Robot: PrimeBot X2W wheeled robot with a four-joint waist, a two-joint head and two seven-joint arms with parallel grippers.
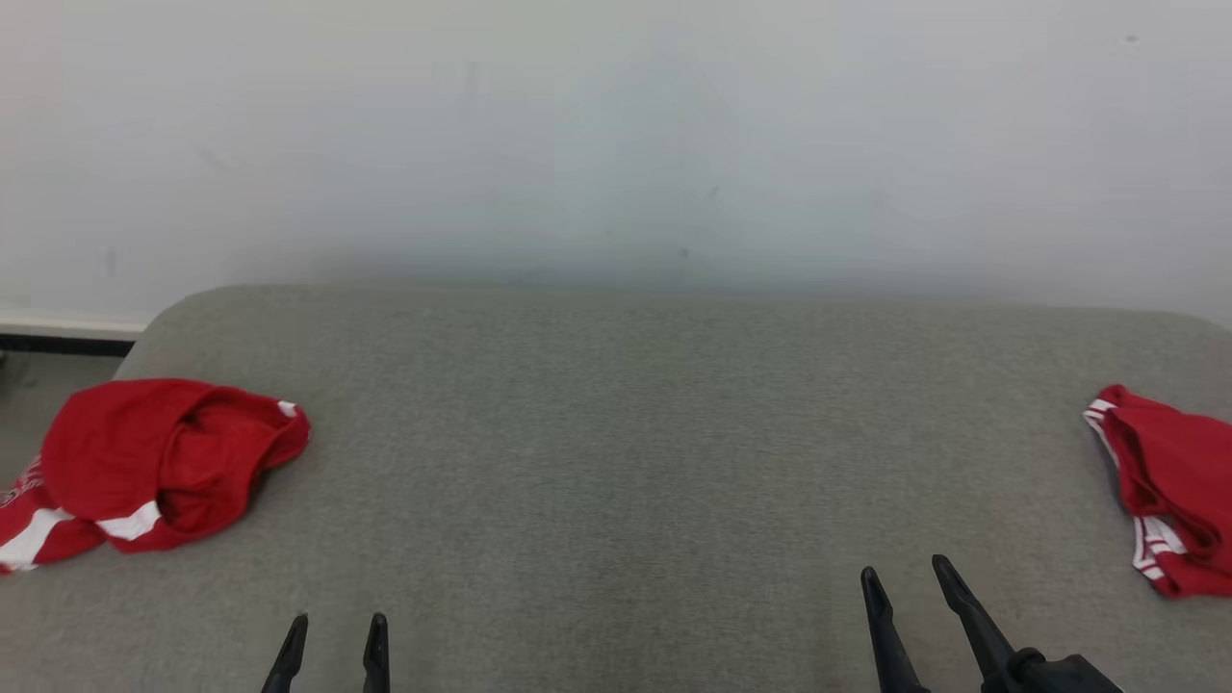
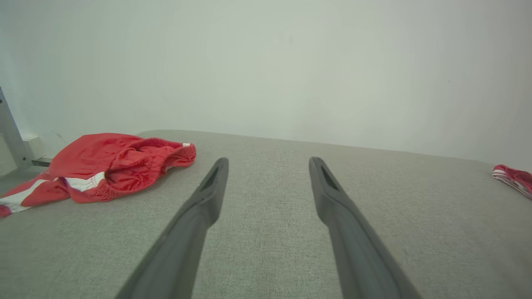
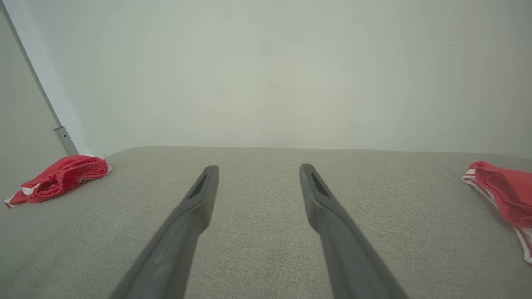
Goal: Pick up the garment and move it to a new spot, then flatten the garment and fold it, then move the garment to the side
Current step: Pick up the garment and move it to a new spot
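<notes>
Two red garments lie on a grey cloth-covered bench [image 1: 616, 433], well apart. The left garment [image 1: 164, 462] is crumpled at the bench's left edge, with white bands along its lower folds and its left end hanging over the edge. There is a bit of white print at its far left, too small to read. A small white tab shows at its right rim, with no legible label. The right garment [image 1: 1174, 481] is bunched at the right edge, trimmed with thin white stripes, and partly cut off by the frame.

The left hand [image 1: 338, 626] hangs low at the near side of the bench, its fingers spread wide with nothing between them. The right hand [image 1: 905, 570] sits a little further forward, likewise spread wide and empty. Both point toward the pale wall [image 1: 616, 144] behind the bench, and neither touches a garment.
</notes>
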